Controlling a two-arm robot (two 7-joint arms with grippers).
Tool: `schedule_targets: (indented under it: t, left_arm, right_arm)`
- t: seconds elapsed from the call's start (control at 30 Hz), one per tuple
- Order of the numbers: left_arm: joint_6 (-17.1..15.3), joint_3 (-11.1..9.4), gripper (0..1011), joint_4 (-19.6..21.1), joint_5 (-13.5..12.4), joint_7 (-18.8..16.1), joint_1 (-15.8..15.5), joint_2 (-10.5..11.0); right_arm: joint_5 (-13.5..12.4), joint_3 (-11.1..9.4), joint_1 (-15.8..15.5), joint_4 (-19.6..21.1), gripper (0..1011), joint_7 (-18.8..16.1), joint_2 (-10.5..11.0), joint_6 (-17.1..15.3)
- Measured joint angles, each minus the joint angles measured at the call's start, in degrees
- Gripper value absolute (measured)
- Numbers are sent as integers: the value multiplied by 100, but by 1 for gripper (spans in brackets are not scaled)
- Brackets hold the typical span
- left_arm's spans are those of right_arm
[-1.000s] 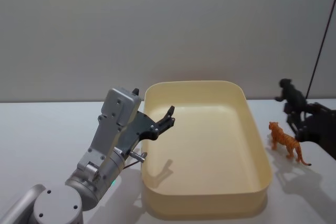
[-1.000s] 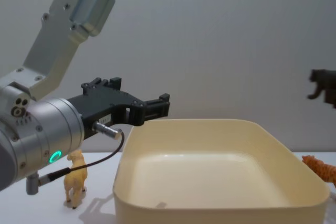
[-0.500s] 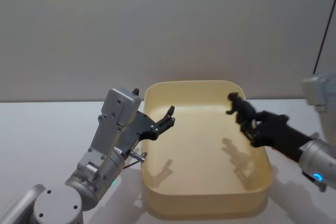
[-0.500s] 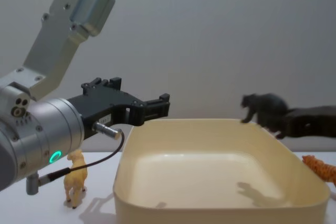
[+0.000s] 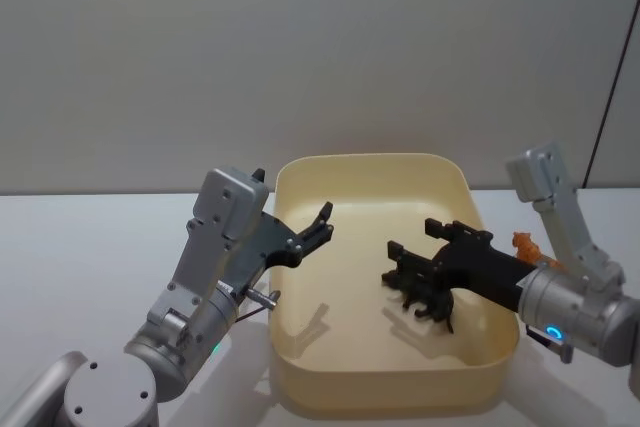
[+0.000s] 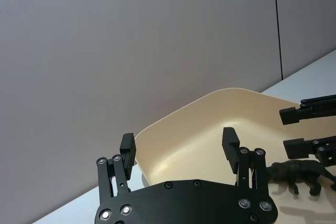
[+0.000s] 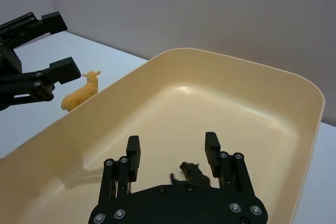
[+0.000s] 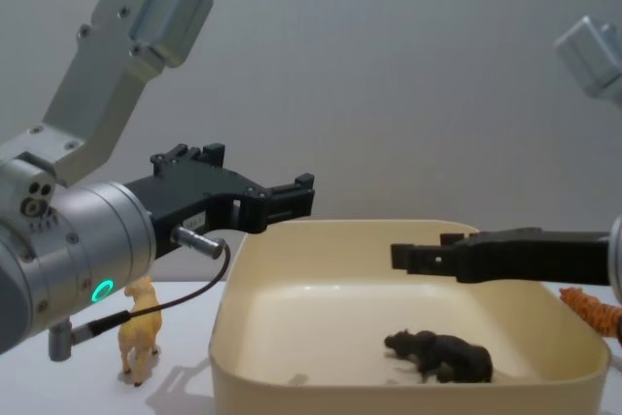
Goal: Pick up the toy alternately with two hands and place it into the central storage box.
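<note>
Silver-grey and sharply bent, the left arm rises from the near left. Its left gripper reaches forward over the left rim of the central storage box. Its fingers are spread wide with nothing between them. A green ring light glows on this arm's wrist.

The right arm comes in from the right, its forearm roughly level. Its right gripper hangs inside the box's outline above the floor. These fingers also stand well apart and hold nothing; the black toy is just below them, clear of both.

There are two grippers, one box and three toy animals. The box, a cream-yellow tub, sits on the white bench between the arms. It contains one thing, the black toy, which rests on its floor toward the right side. Whether it stands or lies on its side I cannot tell.

A yellow toy animal stands upright on the bench just left of the box, under the left arm. An orange toy animal is on the bench just right of the box, partly hidden by the right arm.
</note>
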State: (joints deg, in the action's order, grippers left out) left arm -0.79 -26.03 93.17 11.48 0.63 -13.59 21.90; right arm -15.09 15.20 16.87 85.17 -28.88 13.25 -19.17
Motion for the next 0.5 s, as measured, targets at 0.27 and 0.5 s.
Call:
schedule_targets:
  t: [0.27,0.5]
  left_arm:
    - [0,0,1001,0,0,0,0,0]
    - [0,0,1001,0,0,0,0,0]
  right_arm:
    - [31,53,90,-110,942,-81,-61,-64]
    - [-136,-68,-69,159,1001,55,105,-64]
